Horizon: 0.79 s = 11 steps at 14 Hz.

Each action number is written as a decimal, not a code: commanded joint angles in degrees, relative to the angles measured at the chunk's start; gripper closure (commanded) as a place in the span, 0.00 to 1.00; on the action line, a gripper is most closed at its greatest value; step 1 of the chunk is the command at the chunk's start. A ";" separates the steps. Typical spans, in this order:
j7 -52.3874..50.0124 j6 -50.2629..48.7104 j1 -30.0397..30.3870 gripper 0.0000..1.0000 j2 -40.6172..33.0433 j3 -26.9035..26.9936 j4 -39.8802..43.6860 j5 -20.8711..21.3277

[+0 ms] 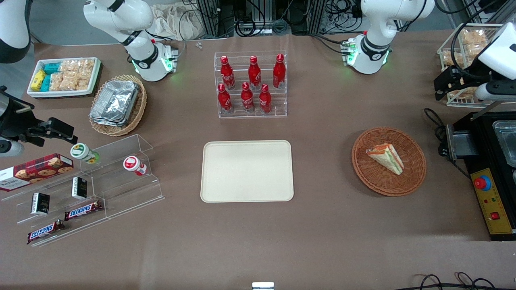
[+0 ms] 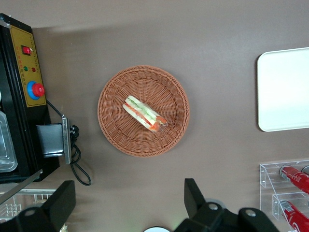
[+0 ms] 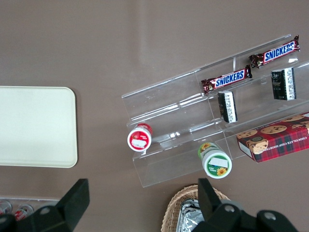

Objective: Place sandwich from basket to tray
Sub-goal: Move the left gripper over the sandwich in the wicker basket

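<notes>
On the worktop (image 1: 322,225) we see the tray (image 1: 247,170) lying bare, then the sandwich (image 1: 386,157) resting in the basket (image 1: 411,177) toward the working arm's end, and our gripper (image 2: 125,205) hanging high off to the side of that basket, its fingers (image 2: 192,193) spread wide apart and holding nothing.

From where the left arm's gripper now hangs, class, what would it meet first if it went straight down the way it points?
Probably bare table beside the basket, not the sandwich. The open gripper hangs high, off the basket's rim; depth is unclear.
</notes>
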 commanded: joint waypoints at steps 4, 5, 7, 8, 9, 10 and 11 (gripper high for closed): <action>0.04 -0.41 -0.23 0.00 1.10 -0.35 1.27 0.01; -0.05 -0.41 -0.23 0.00 1.53 -0.27 1.10 0.19; -1.36 -0.67 -0.14 0.00 3.11 0.17 -0.82 0.45; -3.19 -0.07 0.56 0.00 4.60 0.35 -2.14 0.45; -6.43 0.20 1.35 0.00 7.31 0.35 -2.07 -0.24; -9.16 0.38 2.22 0.00 8.82 0.35 -2.15 -0.60; -11.19 1.07 2.76 0.00 10.57 0.35 -2.50 -0.69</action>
